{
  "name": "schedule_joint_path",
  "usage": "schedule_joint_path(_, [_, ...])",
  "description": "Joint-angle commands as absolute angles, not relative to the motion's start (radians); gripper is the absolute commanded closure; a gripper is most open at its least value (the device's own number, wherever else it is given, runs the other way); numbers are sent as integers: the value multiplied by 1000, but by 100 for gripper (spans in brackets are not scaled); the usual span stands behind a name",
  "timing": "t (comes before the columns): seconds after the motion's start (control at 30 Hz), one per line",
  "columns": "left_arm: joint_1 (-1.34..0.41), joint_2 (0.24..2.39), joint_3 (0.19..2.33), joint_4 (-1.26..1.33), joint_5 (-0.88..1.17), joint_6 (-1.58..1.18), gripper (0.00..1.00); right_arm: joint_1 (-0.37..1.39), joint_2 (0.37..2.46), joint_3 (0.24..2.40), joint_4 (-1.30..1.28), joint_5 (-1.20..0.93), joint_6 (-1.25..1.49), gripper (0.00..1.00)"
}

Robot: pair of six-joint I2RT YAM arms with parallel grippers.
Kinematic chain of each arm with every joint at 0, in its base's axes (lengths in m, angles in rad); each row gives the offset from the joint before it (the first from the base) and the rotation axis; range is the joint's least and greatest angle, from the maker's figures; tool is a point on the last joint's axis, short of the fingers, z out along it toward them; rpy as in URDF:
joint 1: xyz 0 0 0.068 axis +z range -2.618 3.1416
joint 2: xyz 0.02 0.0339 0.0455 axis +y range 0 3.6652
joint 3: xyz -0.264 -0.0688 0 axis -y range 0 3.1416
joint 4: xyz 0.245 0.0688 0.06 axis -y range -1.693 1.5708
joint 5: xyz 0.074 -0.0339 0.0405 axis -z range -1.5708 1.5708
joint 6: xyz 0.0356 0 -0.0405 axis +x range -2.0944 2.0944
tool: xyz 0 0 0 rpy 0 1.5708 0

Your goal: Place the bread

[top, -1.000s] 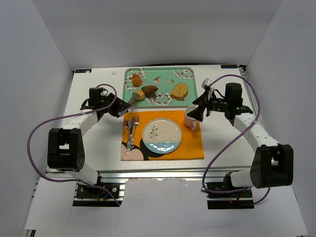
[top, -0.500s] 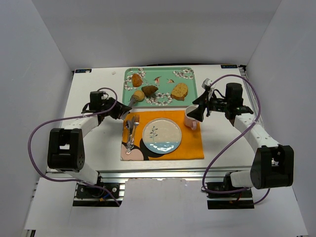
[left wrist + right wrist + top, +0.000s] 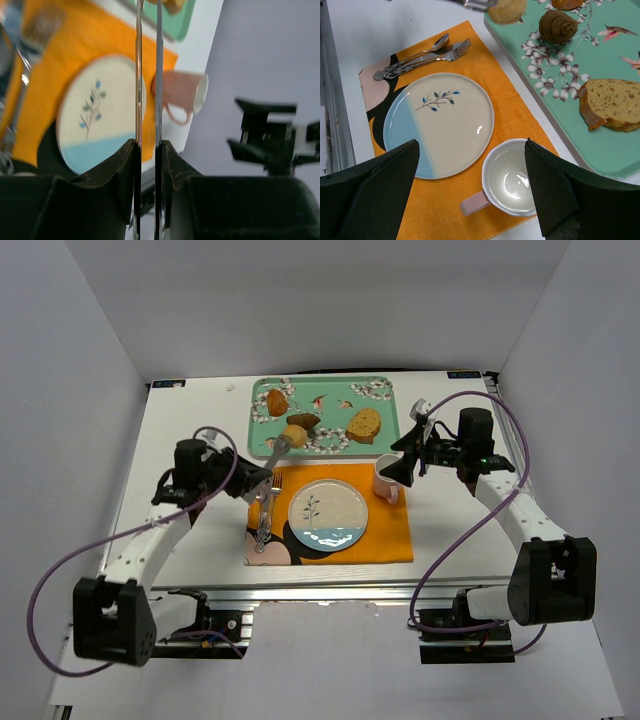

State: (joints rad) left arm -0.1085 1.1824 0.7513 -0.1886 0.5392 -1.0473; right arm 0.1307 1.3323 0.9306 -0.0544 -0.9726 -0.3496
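Note:
My left gripper is shut on a pair of metal tongs. The tongs pinch a light brown bread roll held above the front edge of the green floral tray. In the left wrist view the tong blades run up between my fingers to the roll at the top edge. The roll also shows in the right wrist view. The round cream and blue plate lies bare on the orange mat. My right gripper is open and empty above the pink cup.
On the tray lie a dark roll, a bread slice and a small pastry. A fork and spoon lie on the mat left of the plate. White walls close in the table on three sides.
My left arm has swung toward the near side and to the right. The tongs have carried the roll a little right, off the tray's left part to its front edge. The right arm has not moved.

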Motion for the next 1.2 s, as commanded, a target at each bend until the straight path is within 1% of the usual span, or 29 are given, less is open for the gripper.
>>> schedule_joint_path(0.0, [-233,1063,690,-298,551,-1067,96,124,1315,928,-58,-997,-368,11])
schedule_joint_path(0.1, [-329,970,634,-299,519,-1147,96,123,1319,933,-61,-997,-370,11])
schedule_joint_path(0.2, [-383,916,620,-339,497,-1175,96,124,1318,933,-64,-999,-371,11])
schedule_joint_path(0.37, [-442,916,643,-478,480,-1123,93,124,1319,931,-66,-1002,-374,11])
schedule_joint_path(0.47, [-443,943,657,-512,469,-1088,83,124,1316,933,-66,-1002,-373,11])
schedule_joint_path(0.5, [-445,949,660,-515,466,-1075,76,124,1313,931,-66,-1000,-373,11])
schedule_joint_path(0.63, [-451,982,666,-500,459,-1068,59,124,1305,927,-67,-997,-373,10])
schedule_joint_path(0.73, [-454,991,683,-492,457,-1065,51,124,1302,925,-74,-996,-379,11])
schedule_joint_path(0.97, [-454,960,719,-503,460,-1078,44,124,1305,920,-74,-997,-380,11])
schedule_joint_path(1.17, [-454,928,729,-551,451,-1080,44,124,1309,920,-67,-999,-377,11])
